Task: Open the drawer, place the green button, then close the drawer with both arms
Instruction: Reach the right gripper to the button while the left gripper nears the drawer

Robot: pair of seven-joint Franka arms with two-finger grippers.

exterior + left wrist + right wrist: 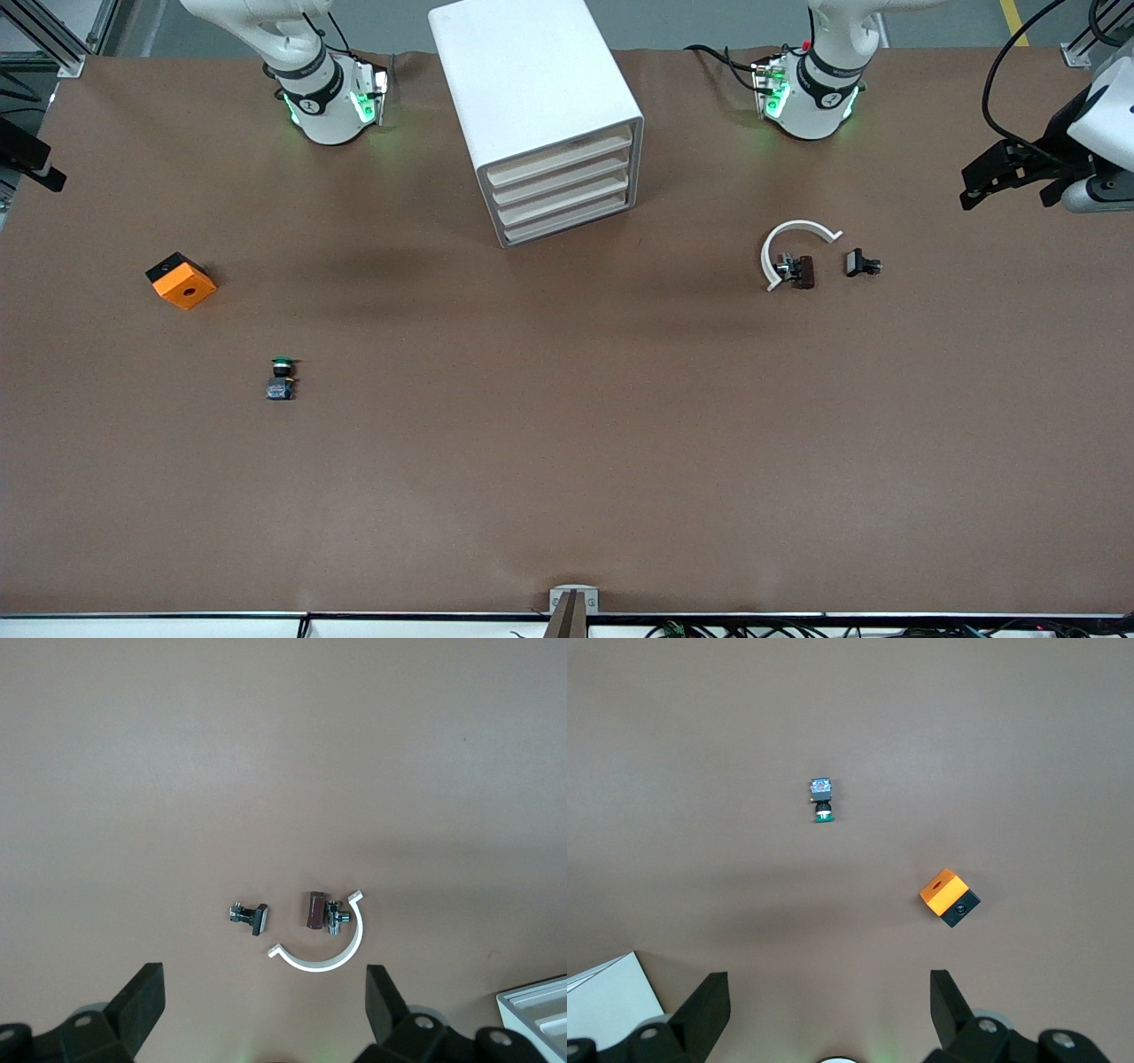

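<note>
A: Button (282,378)?
B: On the table, nearer the camera than the orange block (182,280), right arm's end. Cabinet (538,115) drawers all closed.
A: Grippers?
B: Left gripper (266,1010) released, over the clip pieces (306,926); right gripper (828,1010) released, empty, hovering high.

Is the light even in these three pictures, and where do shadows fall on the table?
Front view: soft, even light, no glare; a faint broad shadow lies on the table in front of the cabinet. Left wrist view: a dim shadow band near the white curved band. Right wrist view: a similar dim band between the button and the open right end effector.
</note>
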